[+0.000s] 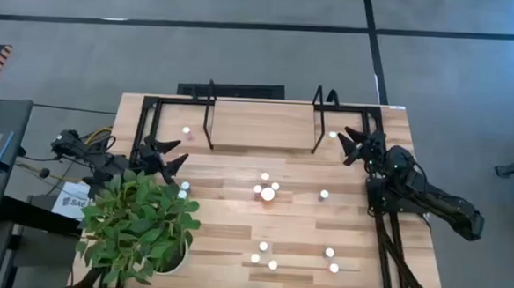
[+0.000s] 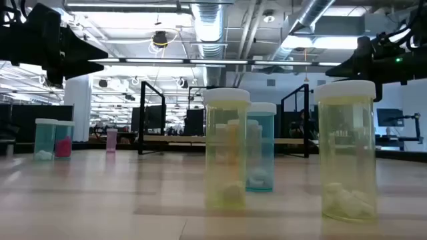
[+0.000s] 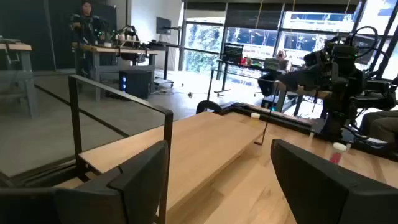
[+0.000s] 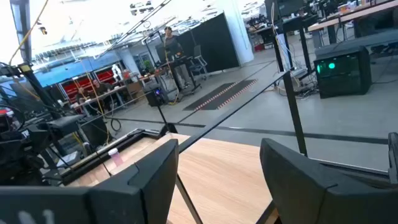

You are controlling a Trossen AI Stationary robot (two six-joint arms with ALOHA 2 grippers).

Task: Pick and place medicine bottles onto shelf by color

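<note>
Table (image 1: pixel 235 222): I see bare wood with small capped bottles scattered over it.
Shelf (image 1: pixel 262 127): at 12 o'clock on the table; one bottle (image 1: pixel 186 132) stands near its left end, another (image 1: pixel 332 136) near its right end.
Plant (image 1: pixel 138 226): at 8 o'clock.
Left gripper (image 1: pixel 175 158): at 10 o'clock, jaws spread, nothing between them.
Right gripper (image 1: pixel 349 142): at 2 o'clock, jaws spread, empty.
Bottles: cluster (image 1: pixel 267 189) at centre, another group (image 1: pixel 273 256) at 5 o'clock.
</note>
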